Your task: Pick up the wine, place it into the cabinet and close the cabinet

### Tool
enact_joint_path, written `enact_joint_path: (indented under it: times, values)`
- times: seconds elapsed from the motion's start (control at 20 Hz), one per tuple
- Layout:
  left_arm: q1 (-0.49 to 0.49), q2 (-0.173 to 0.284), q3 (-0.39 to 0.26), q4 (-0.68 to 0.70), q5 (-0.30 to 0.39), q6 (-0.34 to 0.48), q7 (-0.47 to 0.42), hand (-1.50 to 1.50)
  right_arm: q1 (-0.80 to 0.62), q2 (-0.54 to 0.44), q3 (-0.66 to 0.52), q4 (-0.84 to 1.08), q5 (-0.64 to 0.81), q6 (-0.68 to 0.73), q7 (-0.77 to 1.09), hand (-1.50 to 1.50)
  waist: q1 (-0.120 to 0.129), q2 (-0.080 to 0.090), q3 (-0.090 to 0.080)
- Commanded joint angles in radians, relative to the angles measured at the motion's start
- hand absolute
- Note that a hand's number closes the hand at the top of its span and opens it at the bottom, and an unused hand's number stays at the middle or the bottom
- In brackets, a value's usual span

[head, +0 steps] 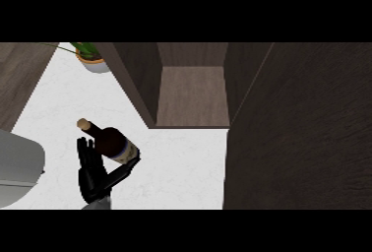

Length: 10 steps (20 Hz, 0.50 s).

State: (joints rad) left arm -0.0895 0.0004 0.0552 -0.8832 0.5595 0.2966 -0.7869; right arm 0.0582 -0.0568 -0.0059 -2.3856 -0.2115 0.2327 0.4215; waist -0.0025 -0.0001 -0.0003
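Note:
A dark wine bottle (109,139) with a tan cork and a pale label stands on the white counter (181,170), its neck leaning up and to the left in the head view. My left hand (93,177) comes in from below. Its fingers (85,152) run up the bottle's left side and its thumb (131,160) curls round the base on the right. The label is partly hidden by the thumb. The open cabinet (193,93) lies up and to the right of the bottle, and nothing shows on its wooden shelf. My right hand is not in view.
The cabinet's dark open door (301,128) fills the right side of the view. A potted plant (91,58) stands at the back left beside the cabinet wall. A grey rounded object (18,170) sits at the left edge near my forearm.

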Motion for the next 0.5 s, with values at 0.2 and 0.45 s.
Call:
enact_joint_path:
  times: [0.2, 0.45]
  values:
    - [-0.027, 0.000, 0.006, 0.016, 0.017, -0.035, -0.002, -1.50, -0.010, 0.047, 0.088, 0.006, 0.088, -0.037, 0.002, -1.50, 0.002, 0.000, 0.000]
    - [-0.056, 0.000, -0.009, 0.072, 0.059, -0.061, -0.048, 1.50, 0.103, 0.048, 0.069, -0.018, 0.062, 0.023, -0.079, -1.50, 0.000, -0.001, 0.000]
